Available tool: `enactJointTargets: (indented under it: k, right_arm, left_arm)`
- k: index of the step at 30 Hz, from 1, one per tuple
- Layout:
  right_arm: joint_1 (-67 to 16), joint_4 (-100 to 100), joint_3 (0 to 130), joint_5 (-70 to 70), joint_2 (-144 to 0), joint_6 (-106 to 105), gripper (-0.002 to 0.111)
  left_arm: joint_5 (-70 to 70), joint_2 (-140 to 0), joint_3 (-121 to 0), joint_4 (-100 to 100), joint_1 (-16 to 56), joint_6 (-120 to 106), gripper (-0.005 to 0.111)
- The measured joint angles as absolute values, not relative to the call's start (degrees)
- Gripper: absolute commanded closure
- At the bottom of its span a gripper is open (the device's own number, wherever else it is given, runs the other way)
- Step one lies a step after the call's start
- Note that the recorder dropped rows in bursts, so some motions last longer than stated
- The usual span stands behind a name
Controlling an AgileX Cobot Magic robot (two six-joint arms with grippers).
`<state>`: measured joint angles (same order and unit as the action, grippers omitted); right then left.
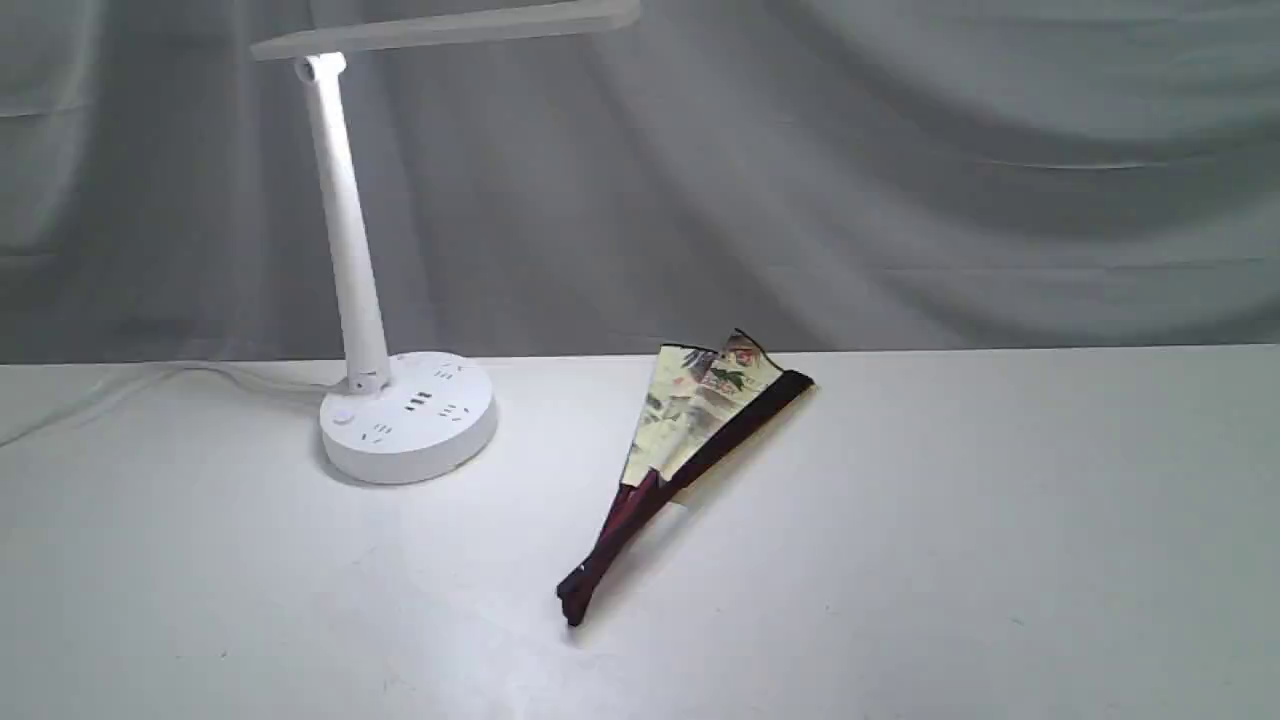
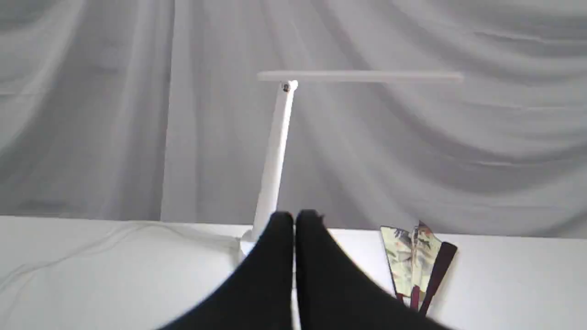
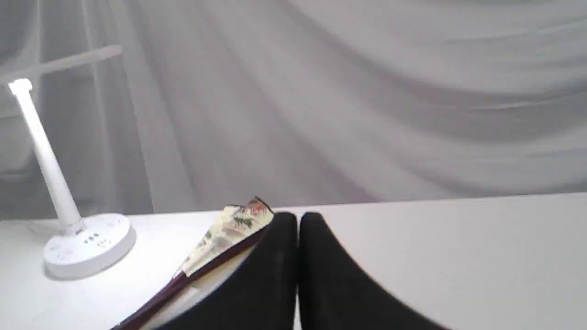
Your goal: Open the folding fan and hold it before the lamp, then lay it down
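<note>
The left claw (image 2: 294, 215) has its two black fingers pressed together, with nothing between them, and it touches nothing. The right claw (image 3: 298, 215) is the same: fingers together, empty, in the air above the bench (image 1: 1000, 550). There is one folding fan (image 1: 700, 410). It lies flat on the bench, only partly spread, with its rib end toward the near edge and its painted paper toward the curtain (image 1: 900, 200). There is one lamp (image 1: 345, 250). It stands upright near the fan, on the left of it in the exterior view, and the two are not touching. One white cable (image 1: 150, 385) runs from the lamp base.
</note>
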<state>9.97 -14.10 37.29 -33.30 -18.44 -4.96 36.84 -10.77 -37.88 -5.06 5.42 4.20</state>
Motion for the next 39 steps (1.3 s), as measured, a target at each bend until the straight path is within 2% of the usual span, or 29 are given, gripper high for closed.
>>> enactJointTargets:
  k: [7,23,25,30,32,39]
  right_arm:
    - [10.0,-13.5,41.1,-33.1,-30.7,-5.2,0.108]
    - [10.0,-13.6,41.1,-18.4,-50.6,-15.2,0.108]
    - [9.7,-13.8,41.1,-18.1,-53.5,-15.5,0.105]
    - [7.8,-13.9,42.4,-19.8,-62.8,-17.9,0.082]
    - [7.5,-14.1,44.4,-22.1,-65.8,-18.2,0.076]
    - [7.5,-14.4,49.1,-24.7,-72.6,-18.9,0.075]
  left_arm:
    - [36.9,-23.3,-38.6,-2.5,5.4,2.4,0.107]
    - [25.4,-52.9,-39.4,-5.1,5.4,1.8,0.107]
    - [25.3,-57.5,-41.4,-5.1,5.4,1.8,0.107]
    - [26.9,-65.2,-47.0,-5.1,5.4,0.0,0.107]
    - [27.3,-67.8,-49.0,-5.1,5.4,-1.5,0.107]
    - [29.6,-76.2,-54.9,-5.1,5.4,-3.0,0.107]
